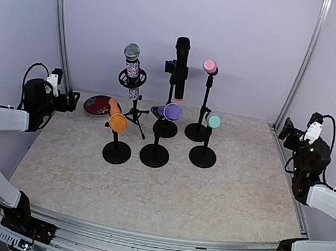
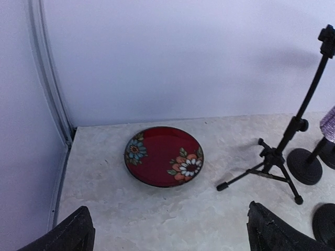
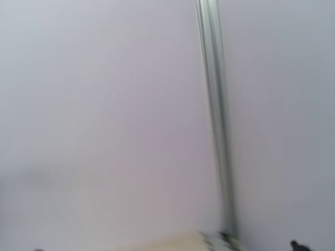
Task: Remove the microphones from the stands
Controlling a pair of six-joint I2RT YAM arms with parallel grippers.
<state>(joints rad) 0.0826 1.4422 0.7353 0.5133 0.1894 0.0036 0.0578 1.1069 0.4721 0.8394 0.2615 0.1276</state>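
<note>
Several microphones stand on stands at the back middle of the table: a silver-headed glitter microphone (image 1: 131,61) on a tripod stand (image 1: 135,115), a tall black microphone (image 1: 180,63), a pink one (image 1: 210,66), an orange one (image 1: 116,119), a purple one (image 1: 171,111) and a teal one (image 1: 213,121). My left gripper (image 1: 69,101) hovers at the table's left edge, open and empty. Its fingers (image 2: 73,235) frame a red flowered plate, with the tripod stand (image 2: 277,157) to the right. My right gripper (image 1: 286,129) is at the right edge, open and far from every stand.
A red flowered plate (image 2: 163,156) lies at the back left, just ahead of the left gripper. The right wrist view is blurred and shows only the back wall and a metal post (image 3: 214,120). Round black stand bases (image 1: 154,155) crowd the table's middle.
</note>
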